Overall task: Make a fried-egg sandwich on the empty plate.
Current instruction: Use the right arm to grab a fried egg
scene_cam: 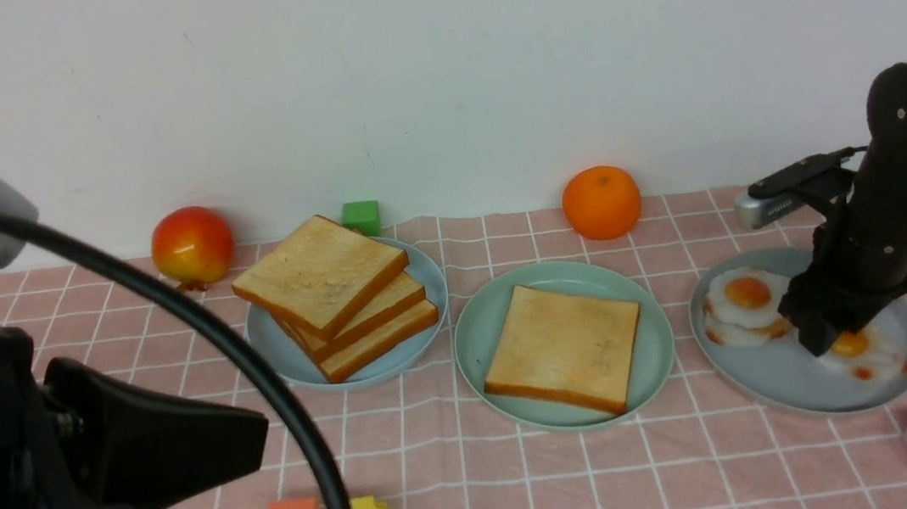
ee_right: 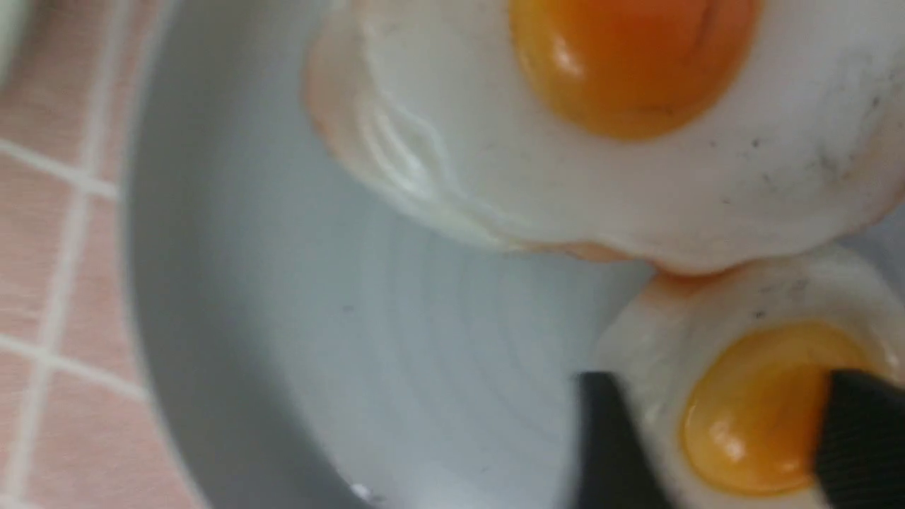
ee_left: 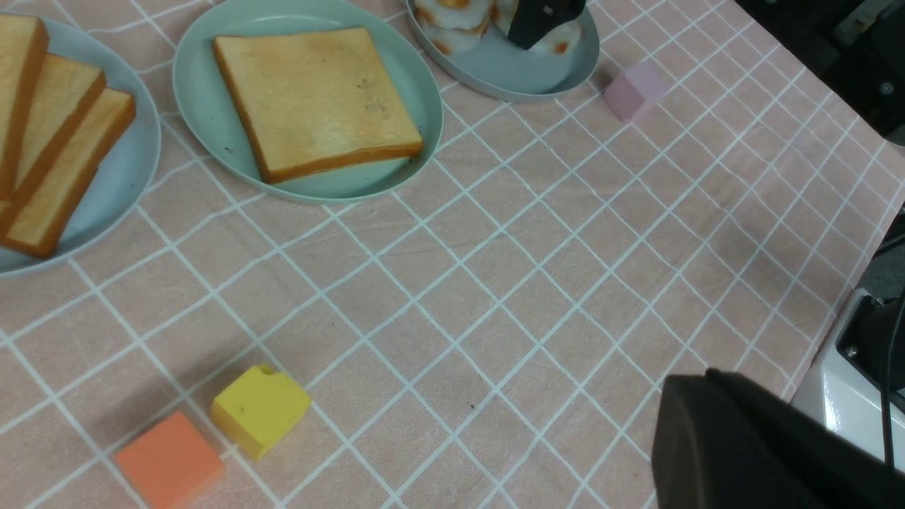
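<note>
Golden-brown toast slice (scene_cam: 564, 348), darker at its crust, is lying flat on the mint-green plate (scene_cam: 476, 341). Left gripper's fingers (ee_left: 707, 438) are pressing together; right gripper's (ee_right: 721, 438) are standing apart at the orange-yolked, white fried egg (ee_right: 771, 417).

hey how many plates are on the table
3. The pale blue plate, under the toast pile, is on the left; the mint-green plate, holding one toast slice, in the middle; the grey-blue plate, with fried eggs, on the right.
</note>
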